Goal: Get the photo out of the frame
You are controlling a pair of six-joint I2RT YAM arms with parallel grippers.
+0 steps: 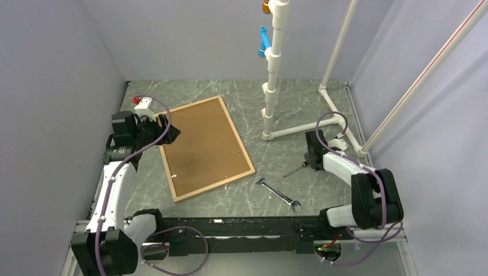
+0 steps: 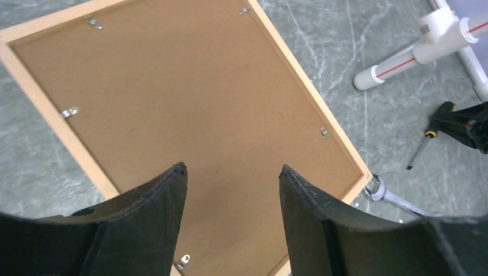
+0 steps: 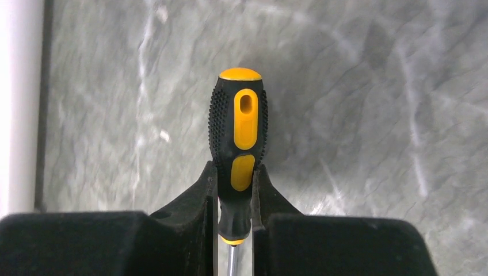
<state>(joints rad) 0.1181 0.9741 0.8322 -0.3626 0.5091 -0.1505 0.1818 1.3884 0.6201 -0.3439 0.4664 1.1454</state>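
Observation:
The frame (image 1: 215,185) lies face down on the table, a thin light wood rim around a plain brown backing board (image 1: 204,146) held by small metal clips (image 2: 69,112). The photo is hidden under the board. My left gripper (image 1: 167,131) hovers open and empty over the frame's left edge. In the left wrist view its jaws (image 2: 233,168) stand wide apart above the board (image 2: 190,98) and rim (image 2: 306,77). My right gripper (image 1: 313,161) is shut on a black and yellow screwdriver (image 3: 241,121), to the right of the frame, with its tip on the table (image 1: 296,170).
A silver wrench (image 1: 279,194) lies just off the frame's near right corner. A white PVC pipe stand (image 1: 270,98) with a blue fitting (image 1: 263,41) rises to the right of the frame. Its base pipes run to the right. A small red-and-white part of my left arm shows at the back left. Walls close three sides.

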